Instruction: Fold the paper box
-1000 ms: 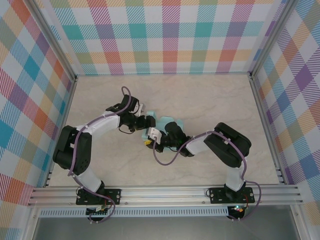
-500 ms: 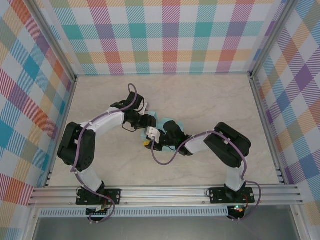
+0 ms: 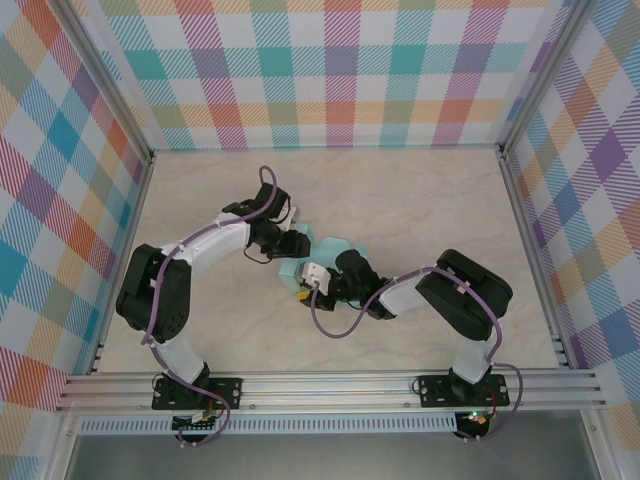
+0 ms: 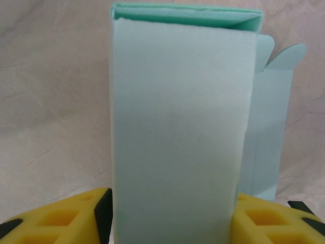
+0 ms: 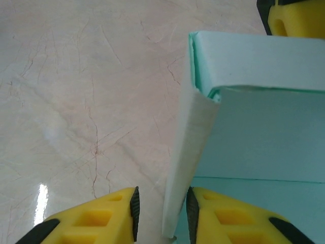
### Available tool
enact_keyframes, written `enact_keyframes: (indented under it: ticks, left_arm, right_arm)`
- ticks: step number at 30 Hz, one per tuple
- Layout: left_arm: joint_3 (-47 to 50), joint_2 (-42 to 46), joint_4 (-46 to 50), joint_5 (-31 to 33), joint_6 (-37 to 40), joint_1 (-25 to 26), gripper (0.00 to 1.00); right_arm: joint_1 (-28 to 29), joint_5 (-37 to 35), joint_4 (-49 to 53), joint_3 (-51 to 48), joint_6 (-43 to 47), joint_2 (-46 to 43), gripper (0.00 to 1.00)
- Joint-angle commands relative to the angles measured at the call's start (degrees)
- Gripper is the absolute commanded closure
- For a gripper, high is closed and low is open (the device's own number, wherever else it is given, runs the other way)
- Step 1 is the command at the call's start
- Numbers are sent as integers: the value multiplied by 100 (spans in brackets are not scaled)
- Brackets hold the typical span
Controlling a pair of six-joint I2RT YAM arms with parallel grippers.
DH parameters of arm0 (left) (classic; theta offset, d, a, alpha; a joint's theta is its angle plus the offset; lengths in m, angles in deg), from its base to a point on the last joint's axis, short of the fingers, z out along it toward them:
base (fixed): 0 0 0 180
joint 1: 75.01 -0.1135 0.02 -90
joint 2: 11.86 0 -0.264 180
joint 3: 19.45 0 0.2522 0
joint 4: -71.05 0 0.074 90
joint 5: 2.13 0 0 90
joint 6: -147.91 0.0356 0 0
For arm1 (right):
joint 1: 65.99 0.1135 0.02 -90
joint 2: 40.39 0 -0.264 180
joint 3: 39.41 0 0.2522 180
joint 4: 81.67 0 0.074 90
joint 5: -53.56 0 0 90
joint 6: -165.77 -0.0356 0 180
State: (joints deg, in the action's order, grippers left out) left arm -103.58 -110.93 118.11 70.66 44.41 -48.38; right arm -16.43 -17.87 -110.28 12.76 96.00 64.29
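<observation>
The paper box (image 3: 328,243) is pale mint card, partly folded up, in the middle of the table between both arms. In the left wrist view a tall panel of the paper box (image 4: 180,127) stands between the yellow fingers (image 4: 66,221), and both pads press its sides. My left gripper (image 4: 170,218) is shut on it. My right gripper (image 5: 161,213) is open around a thin upright wall of the paper box (image 5: 190,137). That wall lies against the right pad, with a gap to the left pad. From above, the left gripper (image 3: 288,246) and right gripper (image 3: 308,281) sit close together.
The table (image 3: 420,200) is pale marble with checked walls on three sides and an aluminium rail (image 3: 330,385) at the near edge. A yellow finger of the left gripper (image 5: 294,18) shows beyond the box in the right wrist view.
The left gripper has closed in on the box panel. The right gripper's jaws have parted from nearly shut, and that arm has shifted slightly down and to the right.
</observation>
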Motion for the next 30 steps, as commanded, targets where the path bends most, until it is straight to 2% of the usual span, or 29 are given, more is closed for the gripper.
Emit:
enact_keyframes:
  ticks: [1, 9, 12, 14, 17, 22, 30]
  left_arm:
    - [-159, -78, 224, 20, 93, 53, 47]
    - [-166, -95, 99, -295, -22, 70, 44]
    - [-218, -104, 165, -369, -32, 70, 41]
    - [-232, -69, 186, -437, -28, 67, 37]
    - [-305, 4, 265, -567, 35, 30, 28]
    - [-357, 292, 667, -575, 241, -72, 21]
    - [91, 638, 969, -343, 388, -80, 20]
  right_arm:
    - [24, 42, -95, 36, -41, -43, 69]
    - [69, -23, -328, 452, 15, 371, 76]
    - [65, -85, -423, 516, 85, 494, 86]
    - [70, -99, -524, 518, 117, 550, 90]
    - [62, -200, -695, 551, 71, 661, 91]
    - [64, -409, -959, 523, -114, 703, 91]
    - [36, -588, -933, 584, -291, 707, 87]
